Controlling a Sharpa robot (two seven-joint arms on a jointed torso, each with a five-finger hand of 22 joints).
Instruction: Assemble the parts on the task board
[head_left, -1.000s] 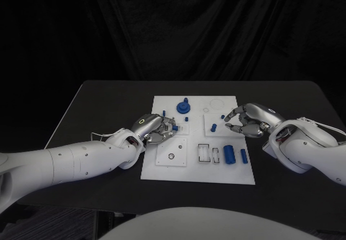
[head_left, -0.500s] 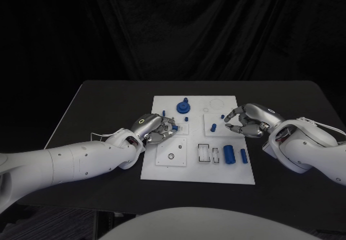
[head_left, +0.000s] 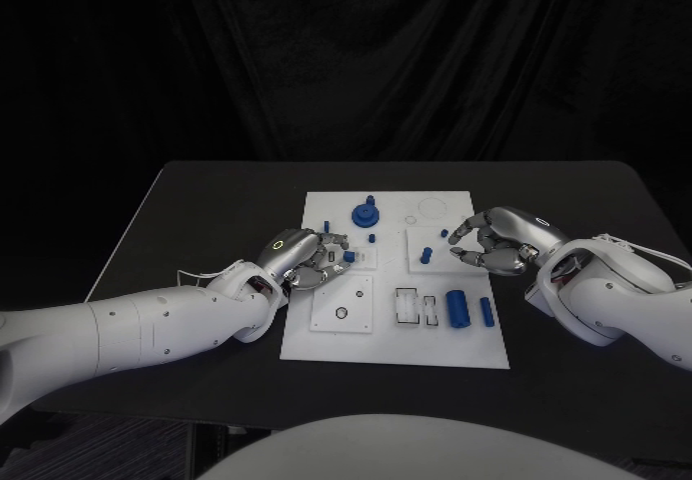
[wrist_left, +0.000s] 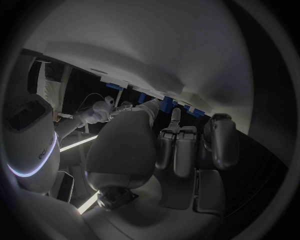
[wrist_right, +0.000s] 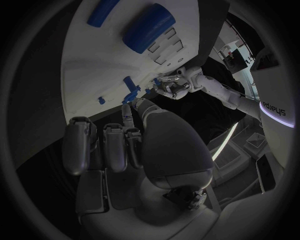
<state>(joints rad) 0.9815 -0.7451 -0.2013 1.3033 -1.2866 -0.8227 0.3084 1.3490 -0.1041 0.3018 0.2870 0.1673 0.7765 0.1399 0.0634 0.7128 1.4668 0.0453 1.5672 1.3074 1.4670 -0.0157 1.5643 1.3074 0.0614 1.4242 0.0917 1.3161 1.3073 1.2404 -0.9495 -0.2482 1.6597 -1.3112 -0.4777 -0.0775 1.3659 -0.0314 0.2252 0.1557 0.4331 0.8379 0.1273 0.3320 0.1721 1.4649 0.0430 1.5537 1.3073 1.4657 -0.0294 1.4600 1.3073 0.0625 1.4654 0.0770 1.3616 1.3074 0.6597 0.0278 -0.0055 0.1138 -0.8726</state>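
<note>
Blue short peg (head_left: 427, 256) is standing upright on the task board (head_left: 397, 345), just left of the right hand (head_left: 488, 243), whose curled fingers are holding nothing, nearer than the left hand (head_left: 315, 256), its grasp indiscernible.

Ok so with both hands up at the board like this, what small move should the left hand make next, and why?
Probably ease the left hand down toward the small blue parts just beyond its fingers. It sits over the left edge of the task board and appears to hold nothing I can see, though its fingers are curled, so the grasp is uncertain.
</note>
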